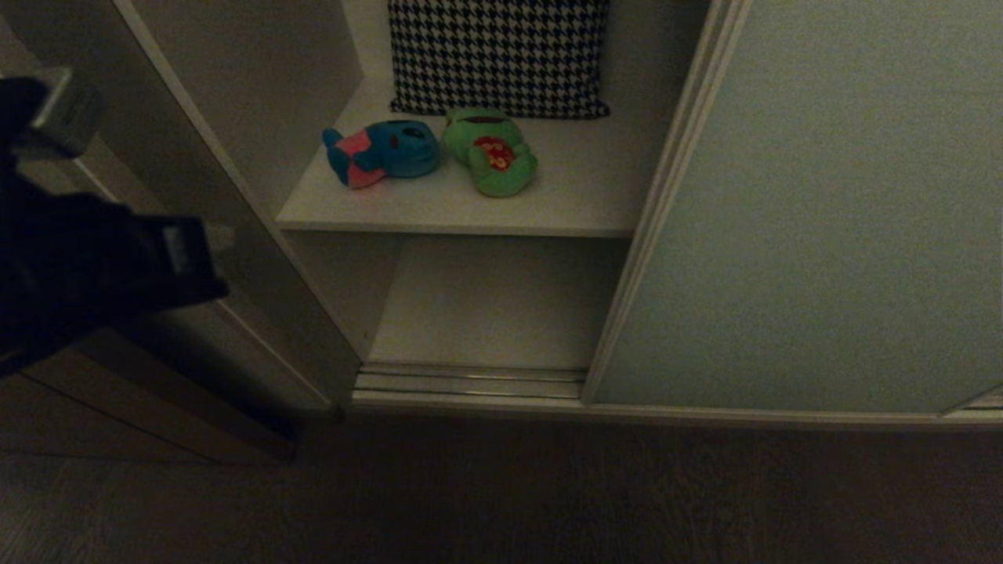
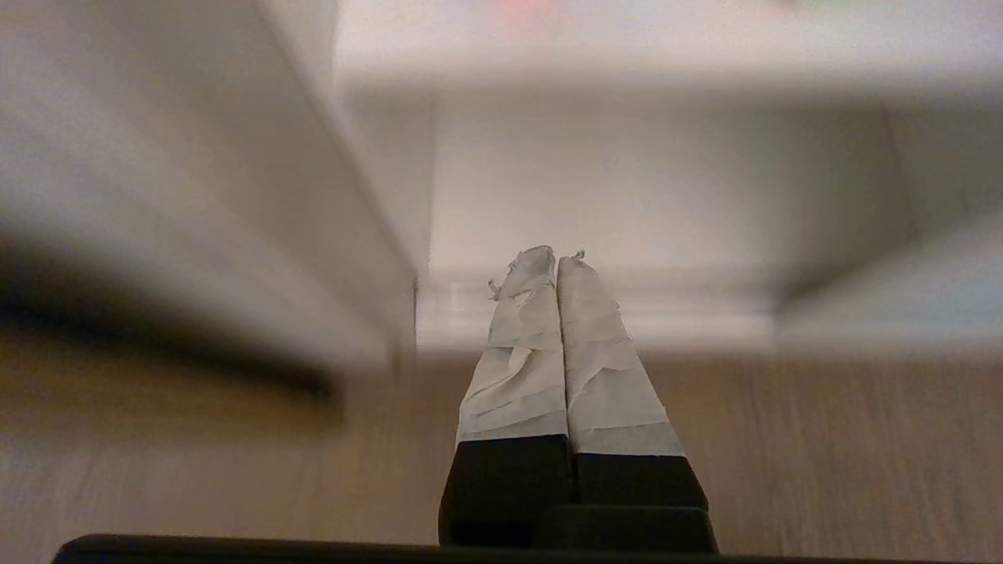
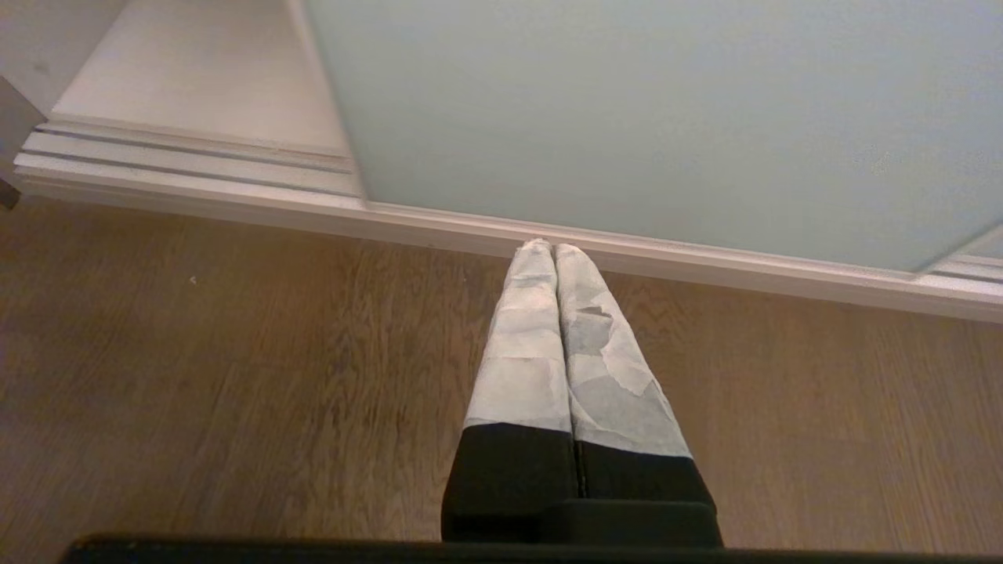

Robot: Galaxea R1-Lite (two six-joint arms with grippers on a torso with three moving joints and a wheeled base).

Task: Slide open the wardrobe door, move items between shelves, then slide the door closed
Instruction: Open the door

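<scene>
Left wrist view shows the left gripper with its two tape-wrapped fingers pressed flat together, clenched on nothing. It hangs in open air in front of the wardrobe opening, above the wooden floor, and touches no surface. Empty, closed fingers suit an approach through a narrow gap; a judgement is that they must spread before either toy can be taken.

Seen from the head camera, the left arm sits at the far left, outside the wardrobe and beside the pale side panel, well apart from the toys.

The right gripper is likewise pressed shut and empty. It points down at the floor just before the bottom track, in what looks like a parked pose that keeps it clear of the working arm.

The sliding wardrobe door stands pushed to the right, leaving the left bay exposed, so the opening step appears complete.

On the upper shelf lie the two items:
- the blue plush toy, on its side, pink belly showing;
- the green frog, belly up, just beside the blue toy and possibly touching it.

Both rest near the front edge, within reach. The houndstooth cushion leans against the rear wall behind them.

The lower shelf is the likely destination. Both toys remain on the upper board, so the transfer is not yet done, and the door is still to be closed.
</scene>
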